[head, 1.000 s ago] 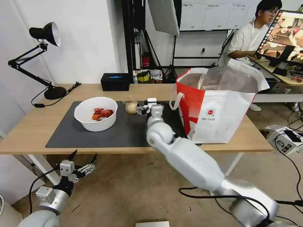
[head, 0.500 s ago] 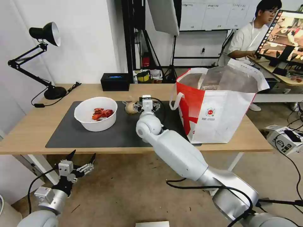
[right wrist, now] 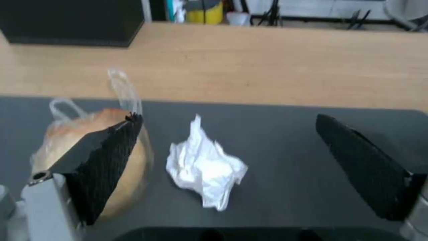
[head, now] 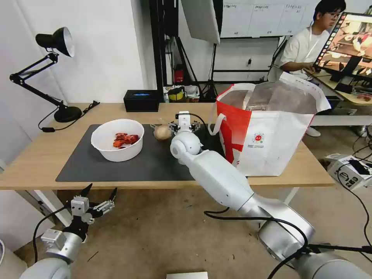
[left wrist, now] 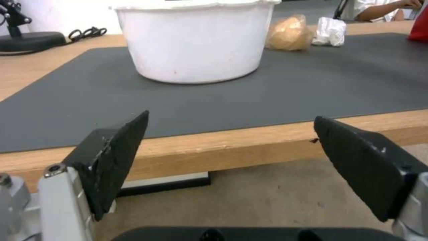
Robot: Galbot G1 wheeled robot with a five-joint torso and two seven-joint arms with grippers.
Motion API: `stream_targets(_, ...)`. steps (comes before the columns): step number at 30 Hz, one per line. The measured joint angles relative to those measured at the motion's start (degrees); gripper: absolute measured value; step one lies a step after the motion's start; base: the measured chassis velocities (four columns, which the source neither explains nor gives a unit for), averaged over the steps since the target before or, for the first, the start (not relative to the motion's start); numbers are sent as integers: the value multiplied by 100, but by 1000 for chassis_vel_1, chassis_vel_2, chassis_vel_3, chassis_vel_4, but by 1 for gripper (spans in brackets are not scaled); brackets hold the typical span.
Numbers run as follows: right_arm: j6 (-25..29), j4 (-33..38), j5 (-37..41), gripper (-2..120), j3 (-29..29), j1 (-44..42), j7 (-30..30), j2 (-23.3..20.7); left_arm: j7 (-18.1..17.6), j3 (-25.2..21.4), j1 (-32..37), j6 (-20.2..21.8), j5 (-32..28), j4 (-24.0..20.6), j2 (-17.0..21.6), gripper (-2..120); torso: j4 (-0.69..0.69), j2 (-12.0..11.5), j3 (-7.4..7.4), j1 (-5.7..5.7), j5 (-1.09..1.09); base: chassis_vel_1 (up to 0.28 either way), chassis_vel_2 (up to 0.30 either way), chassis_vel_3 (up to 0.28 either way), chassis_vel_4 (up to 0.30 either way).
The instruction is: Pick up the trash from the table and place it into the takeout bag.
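A black desk lamp [head: 54, 42] on a jointed arm stands at the table's far left corner, its round base [head: 68, 113] on the bare wood and its cord [head: 83, 109] trailing along the far edge. A black box [head: 141, 100] (blue patch on top) sits at the far edge, near the middle. Behind it rise black stands and a tripod [head: 211, 69]. Off the right end, a monitor [head: 348, 40] stands on a separate desk, and a small box [head: 350, 168] with cables lies on the floor.
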Motion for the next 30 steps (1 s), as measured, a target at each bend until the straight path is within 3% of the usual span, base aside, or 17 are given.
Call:
stream_targets(9,-449,-272,157,100,13,221,-396,-20,4,33,-38,-1,-6,-22,16,100,0,1,0,0,0,0,0,0,0)
stream_targets(30,-832,-763,177,100,24,491,-945,-40,4,96,-43,12,-8,-90,37,100,0,1,0,0,0,0,0,0,0)
